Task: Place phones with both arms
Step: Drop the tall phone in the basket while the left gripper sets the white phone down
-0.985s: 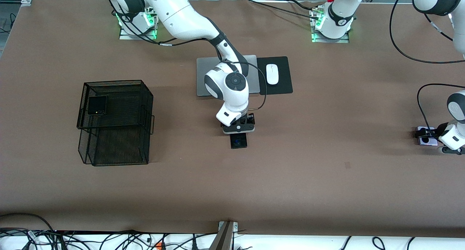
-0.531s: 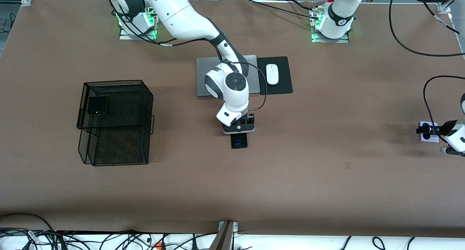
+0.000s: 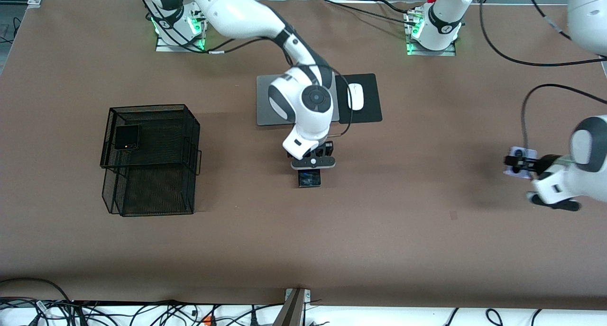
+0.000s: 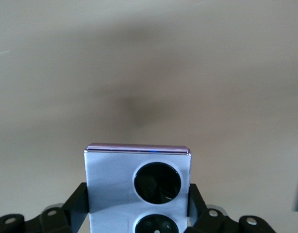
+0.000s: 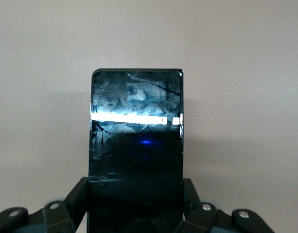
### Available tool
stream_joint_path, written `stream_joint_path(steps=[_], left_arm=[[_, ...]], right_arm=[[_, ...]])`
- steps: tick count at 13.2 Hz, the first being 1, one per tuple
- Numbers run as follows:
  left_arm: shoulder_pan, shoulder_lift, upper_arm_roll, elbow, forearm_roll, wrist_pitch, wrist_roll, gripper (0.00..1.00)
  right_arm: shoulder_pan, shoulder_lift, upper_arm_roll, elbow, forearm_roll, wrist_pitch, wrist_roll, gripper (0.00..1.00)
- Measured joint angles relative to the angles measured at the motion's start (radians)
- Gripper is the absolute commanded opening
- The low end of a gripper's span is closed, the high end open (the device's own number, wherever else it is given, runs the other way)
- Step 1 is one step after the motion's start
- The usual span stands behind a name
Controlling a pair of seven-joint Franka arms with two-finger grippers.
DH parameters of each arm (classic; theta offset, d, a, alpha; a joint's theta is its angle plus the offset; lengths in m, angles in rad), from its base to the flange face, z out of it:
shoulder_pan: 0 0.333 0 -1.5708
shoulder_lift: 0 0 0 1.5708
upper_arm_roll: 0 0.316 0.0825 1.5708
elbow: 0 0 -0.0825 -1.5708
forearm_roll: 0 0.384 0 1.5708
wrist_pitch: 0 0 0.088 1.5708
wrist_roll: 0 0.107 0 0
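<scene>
The right gripper [image 3: 310, 167] is clamped on the sides of the slab phone [image 3: 309, 178], taking it by one end so the rest of the glass sticks out past the fingers; it sits over mid-table, just nearer the camera than the laptop [image 3: 265, 101] and mouse [image 3: 355, 96]. In the right wrist view the phone [image 5: 136, 145] looks tipped off the table, so I judge it is being lifted (whether it is fully clear I cannot tell).

The left gripper [image 3: 519, 164] is closed on the lilac phone [image 3: 517, 167], pinching it by its edges with the lenses showing [image 4: 139, 187], over the table's left-arm end.

The black flip phone [image 3: 127, 137] already lies on the top tier of the mesh rack [image 3: 189, 127] at the right-arm end, so the rack looks like the goal.

Bare table lies between each gripper and the rack. The rack's raised rim is the edge to clear, and the left arm has much the longer carry.
</scene>
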Motion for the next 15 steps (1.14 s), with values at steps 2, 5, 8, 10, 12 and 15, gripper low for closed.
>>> stream_joint_path(steps=[2,5,8,10,12,15], left_arm=[[-0.085,0.017,-0.003,-0.001,-0.091,0.007,-0.098,0.42],[-0.273,0.072,-0.009,-0.003,-0.124,0.156,-0.377,0.42],[-0.432,0.128,-0.008,-0.004,-0.221,0.354,-0.570,0.42],[-0.496,0.161,-0.007,-0.005,-0.283,0.466,-0.630,0.42],[-0.549,0.199,-0.007,-0.006,-0.345,0.578,-0.660,0.42],[-0.628,0.265,-0.007,-0.008,-0.398,0.735,-0.677,0.42]], right_arm=[[-0.013,-0.096,-0.001,0.012,0.000,-0.131,-0.007,0.42],[-0.048,-0.218,-0.018,0.004,0.000,-0.306,-0.086,0.42],[-0.078,-0.346,-0.113,-0.143,0.002,-0.340,-0.261,0.42],[-0.091,-0.475,-0.182,-0.338,0.004,-0.275,-0.367,0.42],[-0.093,-0.630,-0.250,-0.582,0.004,-0.161,-0.466,0.42],[-0.093,-0.811,-0.345,-0.883,0.003,-0.052,-0.583,0.42]])
